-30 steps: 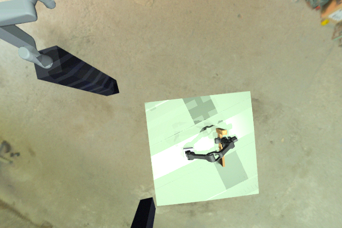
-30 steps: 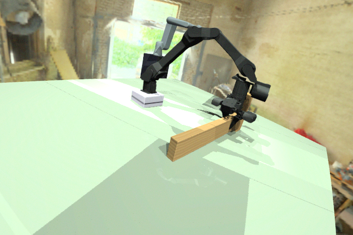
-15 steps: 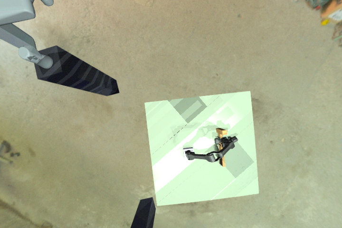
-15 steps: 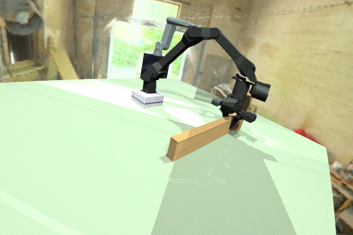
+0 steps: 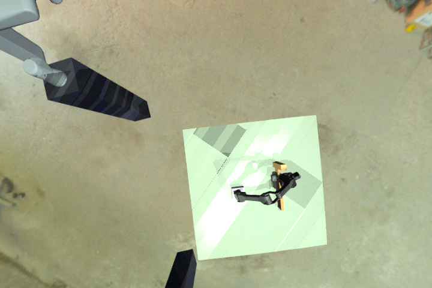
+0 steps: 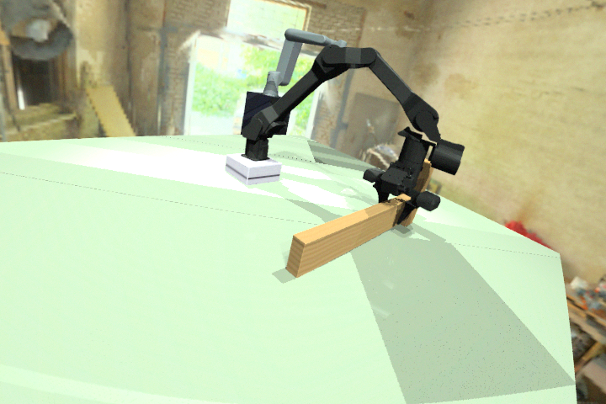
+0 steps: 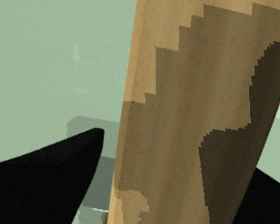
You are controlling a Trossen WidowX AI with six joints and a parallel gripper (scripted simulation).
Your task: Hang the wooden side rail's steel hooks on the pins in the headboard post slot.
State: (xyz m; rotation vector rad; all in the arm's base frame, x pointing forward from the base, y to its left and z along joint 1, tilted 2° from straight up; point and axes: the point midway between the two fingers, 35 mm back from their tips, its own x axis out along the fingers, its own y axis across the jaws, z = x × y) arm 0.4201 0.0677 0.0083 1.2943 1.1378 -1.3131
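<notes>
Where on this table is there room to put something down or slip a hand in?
Between the rail's free end and the nearest table edge in the exterior view. Also between rail and white block, though under the arm. Crowded: the post, with the gripper straddling the rail.

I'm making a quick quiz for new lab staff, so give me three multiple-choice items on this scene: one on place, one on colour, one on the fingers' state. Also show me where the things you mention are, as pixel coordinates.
1. Where is the rail's near end in the exterior view?
A) On the white base
B) Over the table, away from the post
C) On the floor

2. What colour is the arm?
A) Black
B) Red
C) Yellow

3. How are the fingers?
A) Shut on the rail
B) Shut on nothing
C) Open around the rail

1 B: the rail (image 5: 282, 204) (image 6: 342, 232) (image 7: 163, 126) runs out from the post (image 5: 279, 165) (image 6: 427, 172) over the table (image 5: 257, 237) (image 6: 170, 309).
2 A: the arm (image 5: 252, 198) (image 6: 298, 92) is black throughout.
3 C: the wrist view shows a gap between the rail and the left-hand finger (image 7: 61, 173).
</notes>
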